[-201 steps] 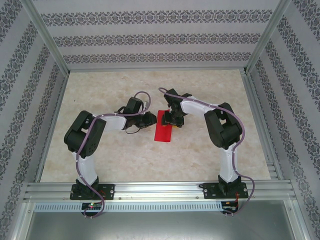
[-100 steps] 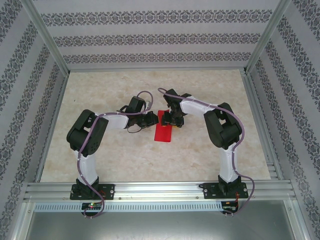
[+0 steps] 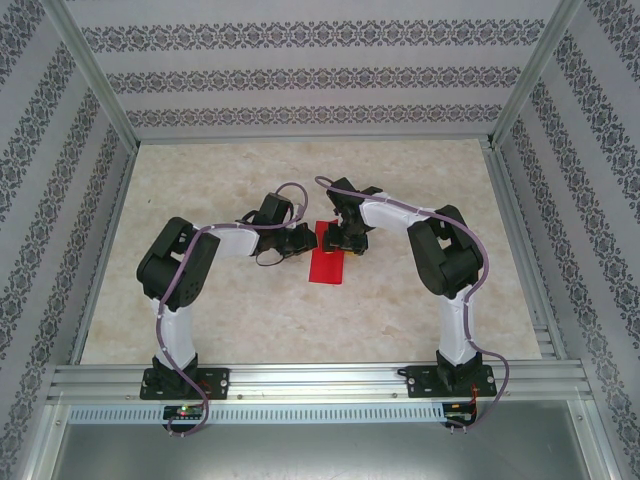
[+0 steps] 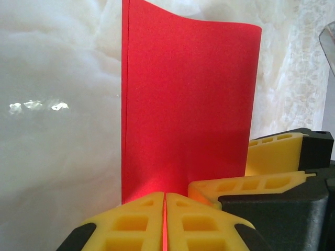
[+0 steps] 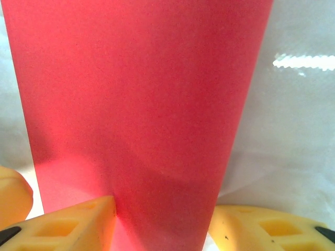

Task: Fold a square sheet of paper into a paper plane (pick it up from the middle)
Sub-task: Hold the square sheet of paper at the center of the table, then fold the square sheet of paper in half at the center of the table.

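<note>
Top view: square sheet of paper (image 3: 327, 262) mid-table (image 3: 200, 300), now a narrow rectangle; left gripper (image 3: 303, 241) and right gripper (image 3: 346, 243) flank its far end.

Left wrist: fingers (image 4: 131, 219) closed, over the folded sheet; doubled layers visible along left side.

Right wrist: fingers (image 5: 68, 222) apart, sheet between; left one touches it, real grip unclear.

Progress, judged: half-fold done; nose folds and wings remain.

The sheet of paper (image 3: 327, 264) lies flat mid counter (image 3: 250, 320), left jaws at its left edge, right jaws over its far right corner.
</note>
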### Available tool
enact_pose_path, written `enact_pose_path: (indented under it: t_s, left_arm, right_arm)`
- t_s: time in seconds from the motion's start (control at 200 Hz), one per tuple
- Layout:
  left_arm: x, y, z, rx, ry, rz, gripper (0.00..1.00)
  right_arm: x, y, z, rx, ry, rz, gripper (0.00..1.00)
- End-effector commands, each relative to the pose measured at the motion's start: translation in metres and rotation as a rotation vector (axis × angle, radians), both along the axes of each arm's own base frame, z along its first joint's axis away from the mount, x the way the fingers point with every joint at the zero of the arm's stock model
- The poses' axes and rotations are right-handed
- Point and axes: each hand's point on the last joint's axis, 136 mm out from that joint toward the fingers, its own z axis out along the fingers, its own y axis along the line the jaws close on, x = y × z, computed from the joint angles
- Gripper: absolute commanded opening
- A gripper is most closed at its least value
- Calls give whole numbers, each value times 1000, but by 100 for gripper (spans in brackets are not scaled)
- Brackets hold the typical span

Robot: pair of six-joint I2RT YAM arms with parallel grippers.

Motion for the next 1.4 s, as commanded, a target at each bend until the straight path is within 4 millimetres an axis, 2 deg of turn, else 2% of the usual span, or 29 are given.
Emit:
enact_pose_path:
  t_s: [0.0,0.195,0.49,0.709,0.814,0.964,1.084,1.139,1.219,1.284,1.394]
  left_arm:
    - [-4,-10,-2,4,0,-39,11]
    - [-6,-12,-8,48,16,-51,9]
    - [-13,2,-31,159,93,-32,8]
    - [-22,15,-48,232,157,-13,6]
    - [-28,21,-56,265,184,-9,6]
    - [-33,25,-65,284,214,0,5]
    - [-36,27,-70,296,231,2,5]
    - [-37,28,-73,298,239,4,5]
    - [-38,29,-76,304,248,6,5]
    - [-38,29,-77,306,254,11,4]
    - [-39,32,-80,320,264,16,4]
  right_arm:
    - [-56,-52,-112,-250,213,39,56]
    - [-58,-50,-114,-239,219,39,56]
    - [-59,-51,-115,-241,220,40,56]
    - [-54,-47,-104,-219,196,33,56]
    - [-39,-34,-75,-146,135,16,57]
    - [-8,-18,-2,30,-18,-62,59]
    - [11,-23,52,135,-144,-120,60]
    - [15,-27,69,165,-189,-139,60]
    - [19,-24,87,220,-234,-141,57]
    - [19,-11,94,276,-244,-116,48]
    - [17,15,91,334,-222,-85,32]
